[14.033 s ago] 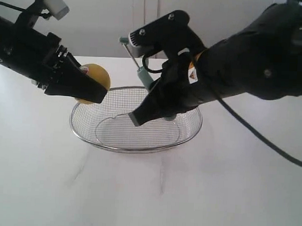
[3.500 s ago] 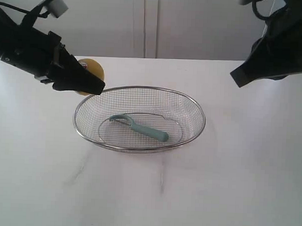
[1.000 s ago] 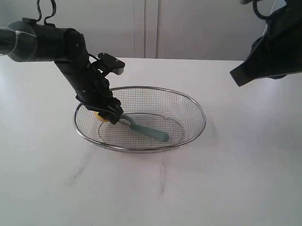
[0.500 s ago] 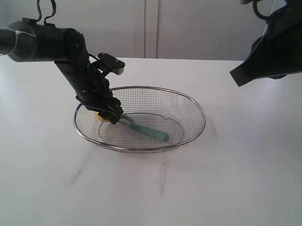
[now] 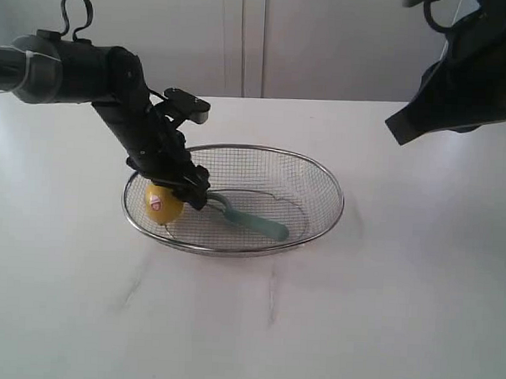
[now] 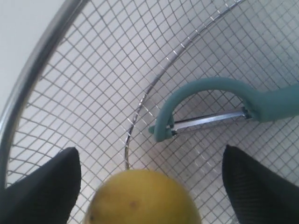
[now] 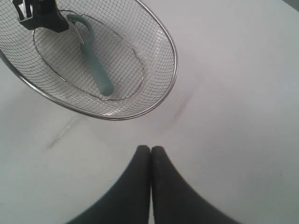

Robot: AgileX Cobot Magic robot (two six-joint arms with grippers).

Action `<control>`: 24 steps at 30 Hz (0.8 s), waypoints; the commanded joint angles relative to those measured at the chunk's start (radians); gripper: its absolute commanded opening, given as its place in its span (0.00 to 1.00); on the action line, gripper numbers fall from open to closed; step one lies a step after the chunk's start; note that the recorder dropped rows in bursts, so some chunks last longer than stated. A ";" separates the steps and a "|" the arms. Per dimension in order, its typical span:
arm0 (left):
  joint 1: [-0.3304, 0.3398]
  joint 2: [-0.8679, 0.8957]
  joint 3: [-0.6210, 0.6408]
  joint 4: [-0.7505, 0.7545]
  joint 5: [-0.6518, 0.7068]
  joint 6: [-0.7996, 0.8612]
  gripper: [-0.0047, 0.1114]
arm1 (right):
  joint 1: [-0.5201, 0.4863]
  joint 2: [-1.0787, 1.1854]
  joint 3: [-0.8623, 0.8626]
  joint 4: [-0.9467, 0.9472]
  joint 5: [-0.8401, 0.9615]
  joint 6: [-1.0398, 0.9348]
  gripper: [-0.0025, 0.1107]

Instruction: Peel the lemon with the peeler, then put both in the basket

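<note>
- Since half a second ago the lemon (image 5: pixel 162 204) has come clear of the left gripper (image 5: pixel 192 189). Then only a yellow sliver showed under the fingers. Now the whole fruit sits in the left end of the wire-mesh basket (image 5: pixel 325 174), with its red-and-white sticker facing the exterior camera.
- The left gripper's jaws are spread wide just above the fruit. In the left wrist view both dark fingers (image 6: pixel 44 184) stand off the lemon, with mesh showing on either side (nothing is held).
- Just right of the lemon, the peeler (image 5: pixel 253 222) lies on the basket floor, its blade head toward the fruit and its teal handle pointing right. Whether the head touches the lemon cannot be told.
- The left wrist view cuts off the lemon's lower part and most of the peeler's handle.
- Far right, well apart from the basket, the right gripper (image 5: pixel 396 129) hangs above the white table (image 5: pixel 382 313). Its fingers are pressed together on nothing (its arm runs out of frame).
</note>
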 commanded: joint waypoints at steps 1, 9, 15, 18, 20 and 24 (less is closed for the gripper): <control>-0.001 -0.010 -0.003 -0.020 0.018 -0.009 0.77 | -0.008 -0.007 0.003 0.000 -0.007 0.004 0.02; -0.001 -0.115 -0.005 -0.016 0.015 -0.009 0.70 | -0.008 -0.007 0.003 0.000 -0.007 0.004 0.02; -0.001 -0.250 -0.005 0.025 0.079 -0.009 0.57 | -0.008 -0.007 0.003 0.000 -0.007 0.004 0.02; 0.002 -0.319 -0.005 0.033 0.154 -0.009 0.45 | -0.008 -0.007 0.003 0.000 -0.007 0.004 0.02; 0.002 -0.354 -0.005 0.033 0.202 -0.009 0.37 | -0.008 -0.007 0.003 0.000 -0.007 0.004 0.02; 0.002 -0.417 -0.005 0.033 0.289 -0.012 0.18 | -0.008 -0.007 0.003 0.000 -0.007 0.004 0.02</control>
